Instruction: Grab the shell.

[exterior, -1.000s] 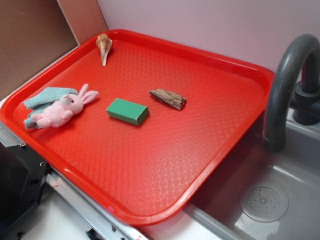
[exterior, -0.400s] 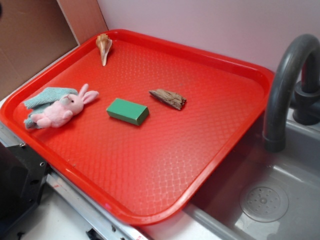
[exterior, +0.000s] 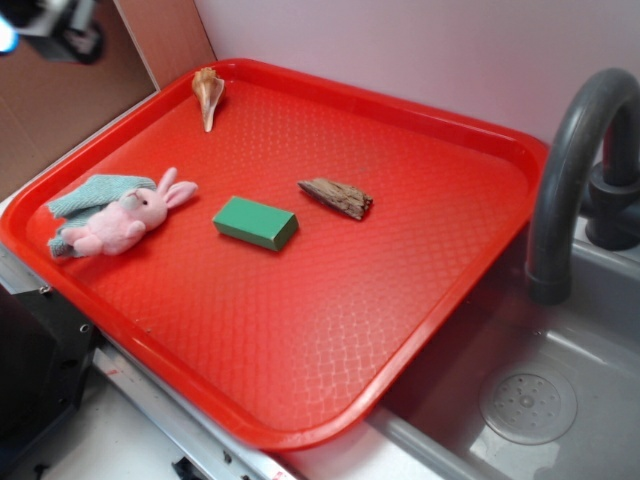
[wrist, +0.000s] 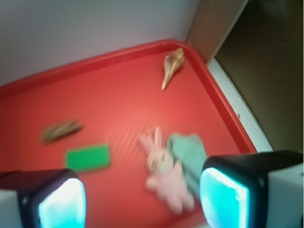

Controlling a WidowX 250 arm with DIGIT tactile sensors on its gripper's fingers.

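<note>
The gripper (wrist: 142, 197) hangs high above the near-left part of the red tray (exterior: 480, 250), its 2 fingers (wrist: 54, 199) spread wide with nothing between them; each pad glows cyan in the wrist view. In the exterior view only a blurred dark bit of the arm (exterior: 50, 25) shows at the top left corner, well clear of everything on the tray.

Below the open jaws (the wrist picture is soft with blur) lies a pink plush rabbit (wrist: 164, 173) resting against a teal cloth (wrist: 190, 152), with a green block (wrist: 88, 157) just beside them and a flat dark-brown bark piece (wrist: 61, 131) a little past the block.

The shell (exterior: 207, 93) sits at the tray's far left corner, close to the raised rim, its wide end toward the rim and its pale point aimed inward. It lies well apart from the gripper and the other 4 things.

A grey faucet (exterior: 575, 160) and sink (exterior: 560, 400) stand to the right of the tray.
</note>
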